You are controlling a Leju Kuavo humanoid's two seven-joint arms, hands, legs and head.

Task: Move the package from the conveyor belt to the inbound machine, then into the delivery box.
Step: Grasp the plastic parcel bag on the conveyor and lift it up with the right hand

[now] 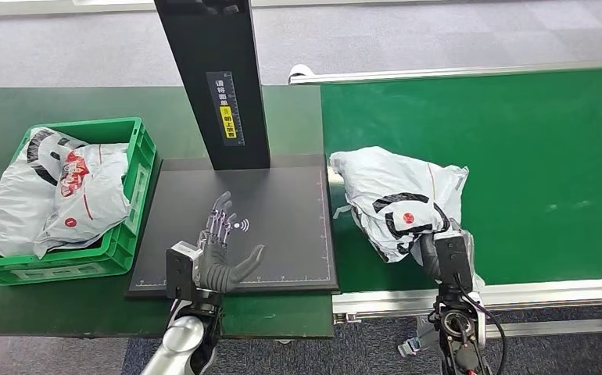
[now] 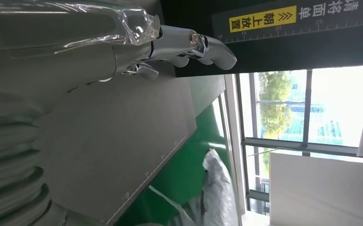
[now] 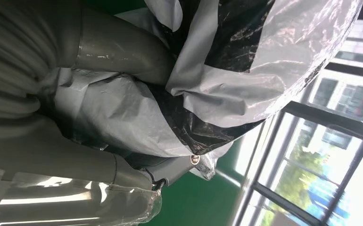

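Right hand (image 1: 432,244) is wrapped around the near end of the package (image 1: 395,199), thumb on one side and fingers (image 3: 170,172) tucked beneath the film, as the right wrist view shows; the package itself is held above the green conveyor belt (image 1: 532,156), just beside the black plate of the inbound machine (image 1: 282,195); so the step in hand looks like the first pickup, with the grasp made and the lift already under way. Left hand (image 1: 223,246) hovers over the plate with fingers spread, holding nothing. Next move, by my judgement, calls for carrying the bag leftward onto the plate, under the black upright post (image 1: 216,78); the slack film may sag or slip, so a firm hold matters. Package is a soft, crinkled grey-white plastic mailer with black bands and a red dot, lumpy and shapeless; the belt is smooth and faintly glossy; the plate is flat, matte, ruled along its edges. Green plastic crate (image 1: 137,168), ribbed and slotted, already holds similar mailers.
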